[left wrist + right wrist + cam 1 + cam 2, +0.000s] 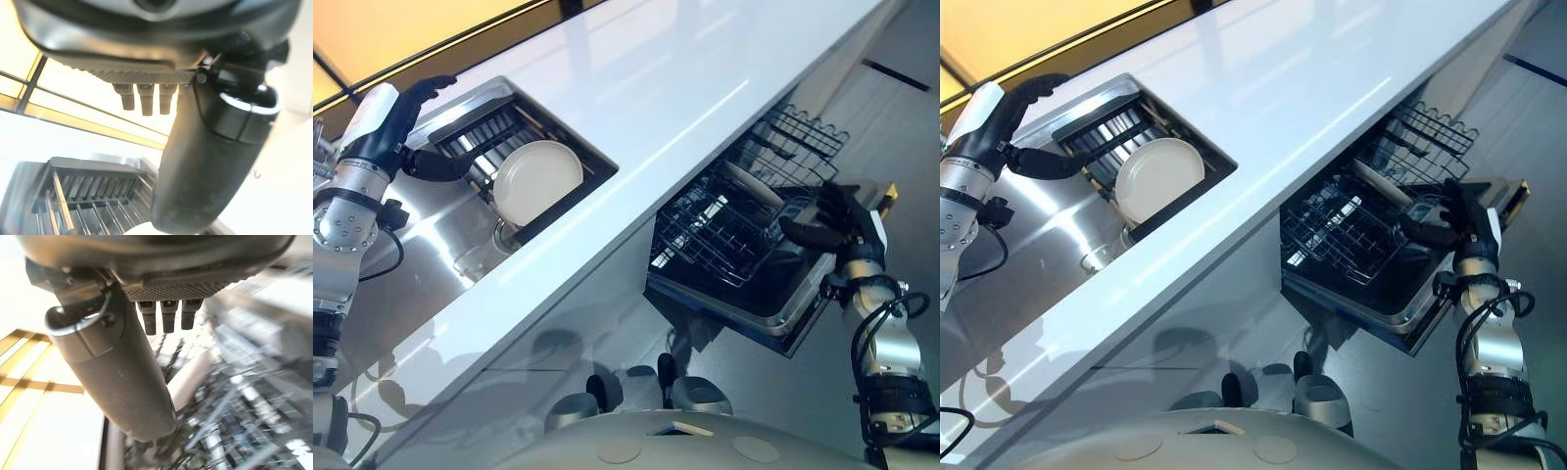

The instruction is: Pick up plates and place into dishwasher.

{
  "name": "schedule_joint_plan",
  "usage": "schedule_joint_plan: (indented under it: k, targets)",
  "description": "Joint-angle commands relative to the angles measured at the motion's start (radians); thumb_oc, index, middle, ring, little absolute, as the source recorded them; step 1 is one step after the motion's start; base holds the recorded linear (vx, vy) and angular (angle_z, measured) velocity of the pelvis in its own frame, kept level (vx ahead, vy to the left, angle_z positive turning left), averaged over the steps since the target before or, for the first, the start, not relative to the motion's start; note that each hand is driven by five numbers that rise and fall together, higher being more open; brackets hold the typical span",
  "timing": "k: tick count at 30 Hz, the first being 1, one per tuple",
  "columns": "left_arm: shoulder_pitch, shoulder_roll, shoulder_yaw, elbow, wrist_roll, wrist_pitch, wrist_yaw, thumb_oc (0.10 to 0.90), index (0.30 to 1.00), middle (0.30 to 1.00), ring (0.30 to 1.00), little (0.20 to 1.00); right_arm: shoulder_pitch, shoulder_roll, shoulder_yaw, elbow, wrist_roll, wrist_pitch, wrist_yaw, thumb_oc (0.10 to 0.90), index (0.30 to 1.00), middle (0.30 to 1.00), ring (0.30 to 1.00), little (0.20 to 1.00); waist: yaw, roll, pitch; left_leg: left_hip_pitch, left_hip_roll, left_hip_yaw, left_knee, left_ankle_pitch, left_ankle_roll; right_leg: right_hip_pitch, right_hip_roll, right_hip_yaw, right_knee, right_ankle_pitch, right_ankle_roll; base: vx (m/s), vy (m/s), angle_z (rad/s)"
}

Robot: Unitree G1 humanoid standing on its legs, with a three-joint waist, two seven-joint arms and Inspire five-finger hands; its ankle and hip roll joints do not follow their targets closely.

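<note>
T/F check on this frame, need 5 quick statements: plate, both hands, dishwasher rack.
1. A white plate leans in the drying rack set in the sink. True.
2. The left hand holds the plate. False: it is beside the rack, fingers open, holding nothing.
3. The dishwasher rack is pulled out below the counter. True.
4. The right hand is over the sink. False: it is at the dishwasher rack.
5. The right hand carries a plate. False: its wrist view shows relaxed fingers with nothing in them.
</note>
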Motion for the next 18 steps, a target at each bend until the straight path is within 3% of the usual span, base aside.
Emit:
schedule_joint_plan:
  k: [1,2,4,7,11,18]
  targets:
    - [-0.119,0.104,0.006,0.073,0.009,0.054,-0.025,0.8,0.9,0.9,0.9,0.9,-0.018,-0.005,0.001,-0.089,0.153,-0.106,0.241,0.8,0.9,0.9,0.9,0.9,-0.021,0.014,-0.103,-0.041,-0.066,0.018,0.018,-0.046,0.042,0.016,-0.029,-0.045,0.046,-0.063,0.09,-0.02,0.096,-0.12]
    - [-0.135,0.103,-0.007,0.09,-0.001,0.078,-0.047,0.8,0.9,0.9,0.9,0.9,-0.001,0.015,0.032,-0.099,0.204,-0.074,0.413,0.8,0.9,0.9,0.9,0.9,-0.029,0.015,-0.102,-0.044,-0.068,0.023,0.018,-0.046,0.045,0.01,-0.032,-0.045,0.048,-0.06,0.093,-0.03,0.081,-0.19]
    - [-0.176,0.114,-0.028,0.139,-0.025,0.101,-0.086,0.8,0.9,0.9,0.9,0.9,0.029,0.018,0.095,-0.115,0.184,-0.018,0.646,0.8,0.9,0.9,0.9,0.9,-0.039,0.013,-0.102,-0.048,-0.072,0.033,0.019,-0.046,0.049,-0.003,-0.035,-0.044,0.055,-0.058,0.098,-0.05,0.054,-0.22]
    - [-0.275,0.148,-0.114,0.258,-0.092,0.104,-0.111,0.8,0.9,0.9,0.9,0.9,0.06,-0.04,0.216,-0.11,0.148,-0.039,0.776,0.8,0.9,0.9,0.9,0.9,-0.048,0.009,-0.103,-0.056,-0.077,0.046,0.019,-0.045,0.049,-0.018,-0.04,-0.043,0.064,-0.054,0.108,-0.05,0.047,-0.06]
    - [-0.41,0.174,-0.242,0.365,-0.134,0.129,-0.102,0.8,0.9,0.9,0.9,0.9,0.057,-0.11,0.335,-0.099,0.125,-0.026,0.795,0.8,0.9,0.9,0.9,0.9,-0.049,0.005,-0.1,-0.062,-0.08,0.056,0.017,-0.042,0.05,-0.034,-0.049,-0.043,0.07,-0.045,0.119,-0.03,0.051,-0.15]
    - [-0.446,0.163,-0.263,0.398,-0.23,0.233,-0.084,0.8,0.9,0.9,0.9,0.9,0.068,-0.106,0.42,-0.109,0.047,-0.016,0.76,0.8,0.9,0.9,0.9,0.9,-0.044,0.003,-0.083,-0.069,-0.089,0.055,0.018,-0.045,0.061,-0.052,-0.06,-0.045,0.085,-0.039,0.13,-0.01,0.041,-0.03]
